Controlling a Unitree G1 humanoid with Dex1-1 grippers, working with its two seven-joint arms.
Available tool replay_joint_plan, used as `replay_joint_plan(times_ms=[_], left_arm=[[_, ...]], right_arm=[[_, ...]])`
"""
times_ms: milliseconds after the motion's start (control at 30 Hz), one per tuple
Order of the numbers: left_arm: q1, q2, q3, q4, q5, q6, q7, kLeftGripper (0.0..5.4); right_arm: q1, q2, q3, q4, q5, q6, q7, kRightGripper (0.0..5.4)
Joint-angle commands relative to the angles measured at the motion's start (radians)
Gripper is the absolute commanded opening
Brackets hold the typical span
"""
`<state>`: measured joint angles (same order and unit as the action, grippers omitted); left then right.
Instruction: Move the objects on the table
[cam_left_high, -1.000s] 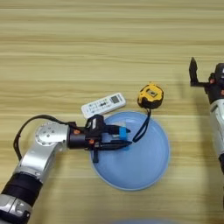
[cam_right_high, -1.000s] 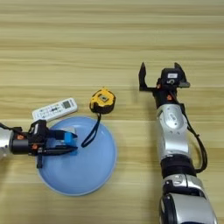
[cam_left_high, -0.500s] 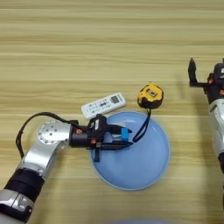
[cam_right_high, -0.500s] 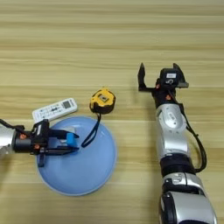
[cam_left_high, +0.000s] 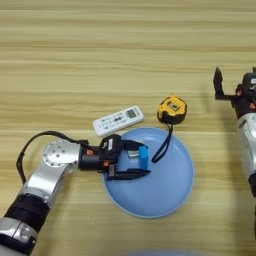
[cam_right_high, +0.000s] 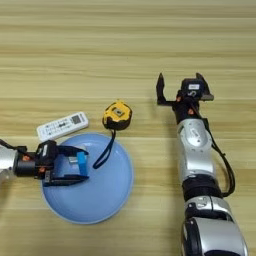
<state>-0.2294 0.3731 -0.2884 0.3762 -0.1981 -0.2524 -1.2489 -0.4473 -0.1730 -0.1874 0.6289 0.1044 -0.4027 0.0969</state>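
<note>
- The left gripper reaches over the far-left part of the pale-blue plate, fingers spread wide, one above and one below in the picture.
- Between those fingers stands the blue bar, up on edge near the fingertips; whether either finger actually touches it, the views do not settle, and the gap looks wider than the bar.
- Beside the bar, just inside the span of the fingers, sits a small grey tile.
- The bar reads as light, stiff and smooth-faced: likely slippery plastic, so a pinch across its two broad faces, near the middle, looks the safest hold.
- The white remote lies on the table just beyond the gripper's wrist, off the plate's rim; long, slim and rigid, it would best be taken across its narrow width at mid-length.
- The tape measure sits beyond the fingertips, its black strap trailing onto the plate.
- The right gripper waits well away, fingers parted, holding nothing.
</note>
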Motion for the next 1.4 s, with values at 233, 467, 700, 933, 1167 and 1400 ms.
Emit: replay_joint_plan(times_ms=[233, 467, 700, 933, 1167, 1400], left_arm=[[0.009, 0.011, 0.033, -0.102, -0.066, 0.030, -0.018, 4.13], [0.024, 0.018, 0.085, -0.239, -0.160, 0.084, -0.005, 4.80], [0.020, 0.007, 0.163, -0.351, -0.278, 0.155, 0.033, 5.37], [-0.033, -0.057, 0.246, -0.329, -0.313, 0.160, 0.160, 5.37], [-0.128, -0.095, 0.305, -0.180, -0.205, 0.072, 0.340, 5.37], [-0.192, -0.060, 0.256, 0.042, -0.033, 0.045, 0.408, 5.37]], right_arm=[[-0.026, -0.004, 0.004, 0.015, -0.002, -0.009, 0.005, 5.40], [-0.028, -0.004, 0.005, 0.022, -0.004, -0.011, 0.005, 5.40], [-0.031, -0.005, 0.006, 0.028, -0.006, -0.014, 0.004, 5.40], [-0.035, -0.007, 0.006, 0.039, -0.007, -0.017, 0.005, 5.40], [-0.038, -0.010, 0.008, 0.048, -0.012, -0.023, 0.003, 5.40], [-0.040, -0.008, 0.012, 0.054, -0.021, -0.028, -0.003, 5.40]])
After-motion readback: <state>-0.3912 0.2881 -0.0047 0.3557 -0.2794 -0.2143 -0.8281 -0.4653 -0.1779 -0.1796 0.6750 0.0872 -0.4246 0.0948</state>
